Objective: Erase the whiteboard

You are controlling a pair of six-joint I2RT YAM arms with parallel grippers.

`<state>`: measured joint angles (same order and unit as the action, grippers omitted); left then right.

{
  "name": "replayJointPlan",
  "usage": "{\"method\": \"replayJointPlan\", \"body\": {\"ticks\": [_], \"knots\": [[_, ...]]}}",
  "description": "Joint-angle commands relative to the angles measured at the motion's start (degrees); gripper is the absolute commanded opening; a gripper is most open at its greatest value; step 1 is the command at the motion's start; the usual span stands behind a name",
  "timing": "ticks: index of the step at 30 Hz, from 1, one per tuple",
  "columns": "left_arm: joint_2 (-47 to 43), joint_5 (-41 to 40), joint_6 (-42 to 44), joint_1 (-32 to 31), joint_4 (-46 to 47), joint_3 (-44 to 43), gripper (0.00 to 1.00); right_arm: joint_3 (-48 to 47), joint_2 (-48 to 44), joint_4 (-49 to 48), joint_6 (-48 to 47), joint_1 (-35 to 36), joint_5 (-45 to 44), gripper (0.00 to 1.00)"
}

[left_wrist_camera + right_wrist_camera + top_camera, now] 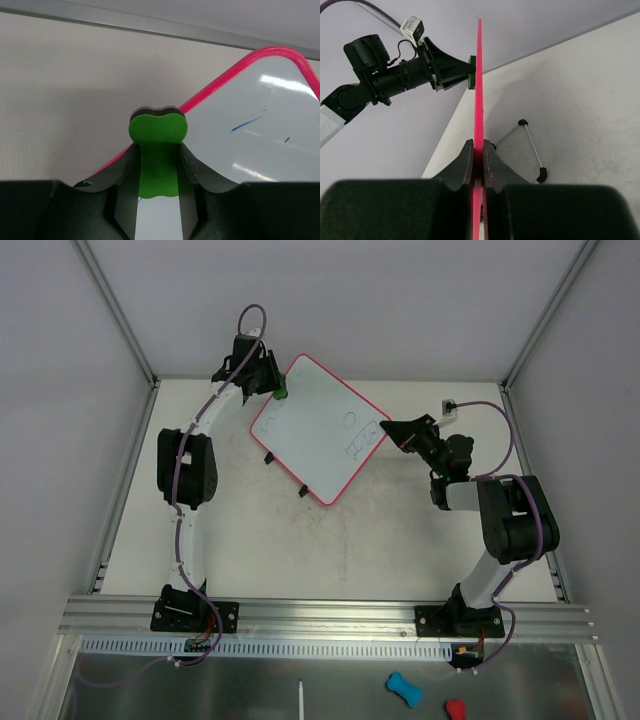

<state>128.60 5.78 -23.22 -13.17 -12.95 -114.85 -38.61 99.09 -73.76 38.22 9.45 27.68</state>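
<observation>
The whiteboard (315, 435), white with a pink-red frame, sits tilted above the table with blue scribbles (362, 436) near its right edge. My right gripper (393, 430) is shut on that edge; in the right wrist view the frame (479, 75) runs edge-on between the closed fingers (465, 165). My left gripper (272, 386) is shut on a green eraser (283, 394) at the board's far-left corner. The left wrist view shows the eraser (158, 127) pinched in that gripper (158, 150) at the frame, with short blue marks (246, 124) on the board (260, 150).
Two black-tipped wire feet (285, 475) (534, 147) hang under the board. A white camera (450, 408) sits on my right arm's wrist. Below the near rail lie a blue eraser (404, 689), a red one (455, 710) and a white stick (300, 700).
</observation>
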Motion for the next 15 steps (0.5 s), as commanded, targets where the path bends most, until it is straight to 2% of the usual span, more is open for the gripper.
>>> {"method": "replayJointPlan", "body": {"ticks": [1, 6, 15], "knots": [[1.83, 0.02, 1.16, -0.81, -1.99, -4.32, 0.00, -1.91, -0.30, -3.59, -2.36, 1.97, 5.01, 0.00], [2.89, 3.79, 2.74, -1.24, -1.73, -7.67, 0.00, -1.91, -0.30, -3.59, -2.36, 1.89, 5.01, 0.00], [4.56, 5.65, 8.27, -4.76, -1.55, -12.77, 0.00, -2.00, -0.12, -3.59, -2.36, 1.97, 5.01, 0.00]]}}
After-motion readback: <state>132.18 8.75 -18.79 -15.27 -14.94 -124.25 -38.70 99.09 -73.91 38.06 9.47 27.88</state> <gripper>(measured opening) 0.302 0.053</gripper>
